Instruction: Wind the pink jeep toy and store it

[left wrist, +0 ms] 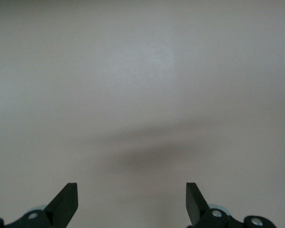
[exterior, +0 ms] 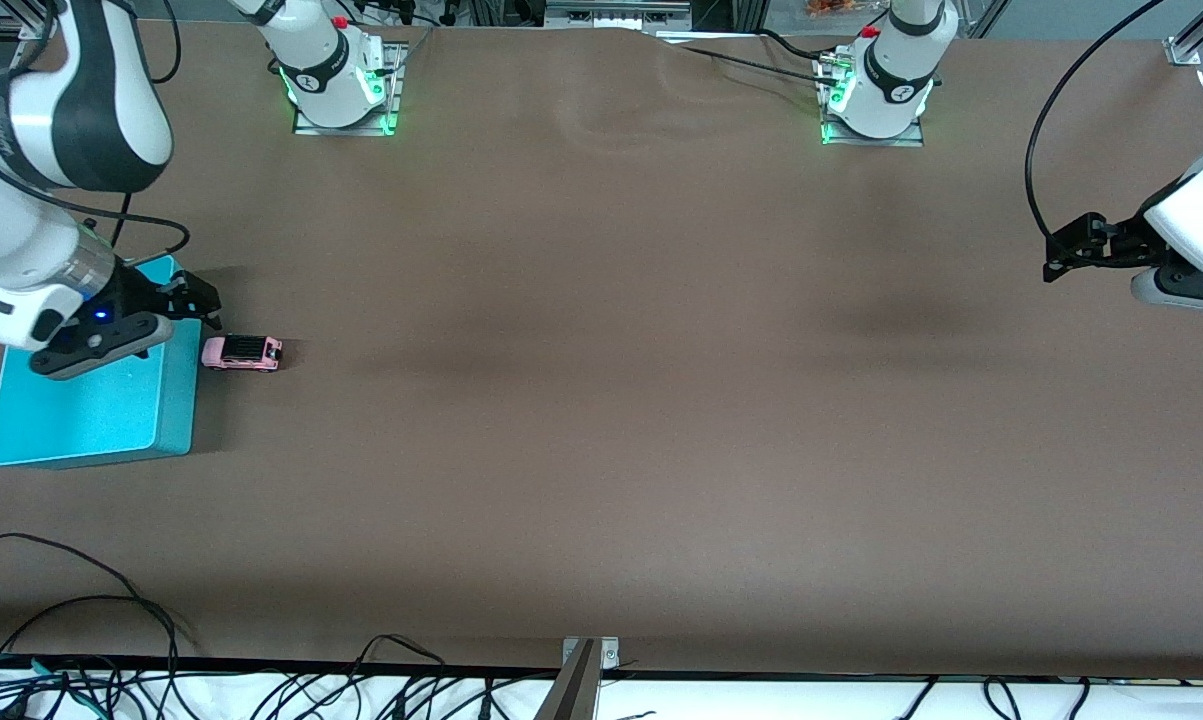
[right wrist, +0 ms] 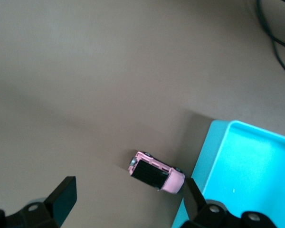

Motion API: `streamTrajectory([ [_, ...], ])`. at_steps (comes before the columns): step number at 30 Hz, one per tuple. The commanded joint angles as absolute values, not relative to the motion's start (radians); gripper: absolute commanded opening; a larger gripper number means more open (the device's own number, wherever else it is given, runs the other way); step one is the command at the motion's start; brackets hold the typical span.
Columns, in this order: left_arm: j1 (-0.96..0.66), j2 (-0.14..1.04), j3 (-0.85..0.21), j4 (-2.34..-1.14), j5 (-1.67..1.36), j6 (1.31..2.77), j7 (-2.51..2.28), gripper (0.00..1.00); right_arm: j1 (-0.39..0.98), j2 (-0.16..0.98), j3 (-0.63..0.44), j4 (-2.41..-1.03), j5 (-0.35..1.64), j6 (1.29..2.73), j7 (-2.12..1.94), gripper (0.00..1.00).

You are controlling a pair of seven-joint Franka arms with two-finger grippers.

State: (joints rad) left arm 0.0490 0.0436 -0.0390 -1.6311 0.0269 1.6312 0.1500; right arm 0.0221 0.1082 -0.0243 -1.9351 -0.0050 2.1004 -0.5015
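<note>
The pink jeep toy (exterior: 242, 352) stands on its wheels on the brown table, close beside the turquoise bin (exterior: 81, 412), on the side toward the left arm's end. My right gripper (exterior: 201, 303) is open and empty, up in the air over the bin's edge next to the jeep. In the right wrist view the jeep (right wrist: 156, 172) shows between the spread fingers of the right gripper (right wrist: 129, 186), close to one of them, with the bin (right wrist: 256, 161) beside it. My left gripper (exterior: 1053, 256) is open and empty over bare table at the left arm's end; the left wrist view shows this gripper (left wrist: 131, 188) over bare table only.
The bin holds nothing that I can see. Loose black cables (exterior: 91, 640) lie along the table edge nearest the front camera, and a metal bracket (exterior: 589, 660) sits at that edge's middle. The two arm bases (exterior: 341, 85) stand along the edge farthest from the camera.
</note>
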Motion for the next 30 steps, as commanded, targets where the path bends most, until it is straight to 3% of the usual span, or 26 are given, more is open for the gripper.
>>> streamTrajectory([
  [1,0.057,0.038,-0.054,-1.617,0.029,1.597,0.107,1.00,0.020,0.054,-0.031,-2.086,0.017,2.236,-0.681,1.00],
  [12,0.055,0.029,-0.055,-1.620,0.029,1.595,0.069,1.00,0.015,0.147,-0.098,-2.180,0.021,2.322,-1.158,1.00],
  [22,0.055,0.000,-0.055,-1.647,-0.014,1.595,0.041,1.00,-0.009,0.307,-0.110,-2.172,0.181,2.437,-1.531,1.00],
  [26,0.054,0.000,-0.055,-1.641,-0.014,1.589,0.040,1.00,-0.009,0.396,-0.110,-2.135,0.230,2.502,-1.673,0.95],
  [30,0.054,0.006,-0.054,-1.632,-0.014,1.572,0.040,1.00,-0.008,0.416,-0.109,-2.132,0.273,2.510,-1.721,0.92],
])
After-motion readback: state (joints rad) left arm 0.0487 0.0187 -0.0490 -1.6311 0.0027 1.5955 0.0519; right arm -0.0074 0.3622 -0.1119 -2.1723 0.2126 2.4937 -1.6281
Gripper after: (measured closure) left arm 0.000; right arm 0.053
